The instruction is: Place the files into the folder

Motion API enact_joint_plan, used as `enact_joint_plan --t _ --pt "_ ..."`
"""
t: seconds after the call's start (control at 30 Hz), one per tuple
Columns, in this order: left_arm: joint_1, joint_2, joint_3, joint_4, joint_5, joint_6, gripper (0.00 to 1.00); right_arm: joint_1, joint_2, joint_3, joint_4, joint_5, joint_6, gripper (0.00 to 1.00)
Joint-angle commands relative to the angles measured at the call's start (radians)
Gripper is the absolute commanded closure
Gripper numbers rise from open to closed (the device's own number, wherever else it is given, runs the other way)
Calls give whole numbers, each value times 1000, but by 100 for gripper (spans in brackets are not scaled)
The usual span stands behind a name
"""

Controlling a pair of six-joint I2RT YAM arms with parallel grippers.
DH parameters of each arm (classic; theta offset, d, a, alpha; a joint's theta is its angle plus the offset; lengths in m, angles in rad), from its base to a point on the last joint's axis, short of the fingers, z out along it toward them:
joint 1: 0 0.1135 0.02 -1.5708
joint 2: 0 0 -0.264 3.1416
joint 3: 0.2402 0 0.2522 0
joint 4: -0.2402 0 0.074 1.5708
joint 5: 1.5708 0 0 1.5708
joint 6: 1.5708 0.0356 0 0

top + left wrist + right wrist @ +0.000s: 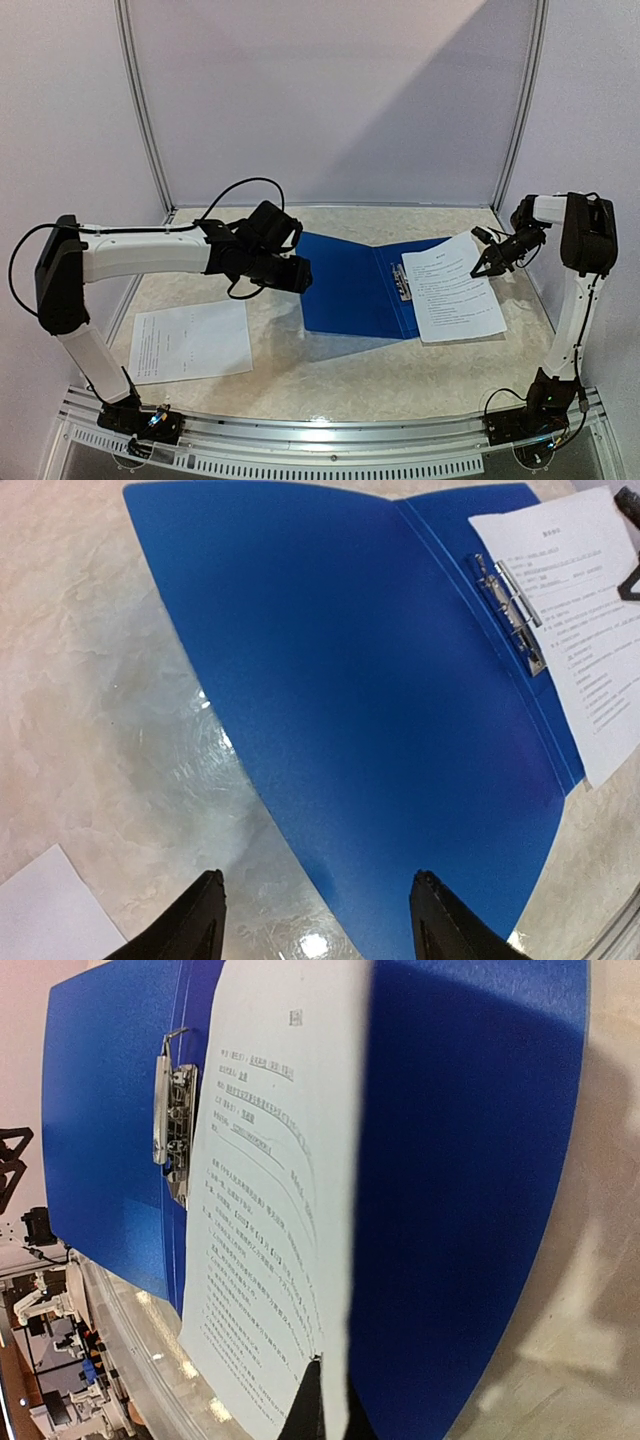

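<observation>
R claw [489, 266]: we see it pinched shut on the rt edge of a printed sheet [455, 292], that edge lifted. The rest drapes over the open blue folder [345, 285], left edge just beside the metal clip [404, 282]. L claw [315, 925]: jaws apart, holding nothing, above the folder's left flap. A second sheet [190, 340] lies well apart on the table [330, 375], w/ a strip of tabletop btwn.

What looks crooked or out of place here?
The sheet pinched by the right gripper lies askew across the open folder, overhanging its near edge. A second sheet lies apart, left of the folder.
</observation>
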Motion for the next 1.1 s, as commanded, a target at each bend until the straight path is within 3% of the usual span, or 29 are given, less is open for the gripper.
enact_joint_plan --t 0.0,0.43,1.07 --pt "5 33 7 -17 0 15 36 3 46 40 7 -39 -21 100" --pt "7 58 5 -20 5 13 36 6 25 38 -115 -138 -236 100" --pt "7 57 3 -31 11 11 37 70 163 233 -33 -113 -75 100"
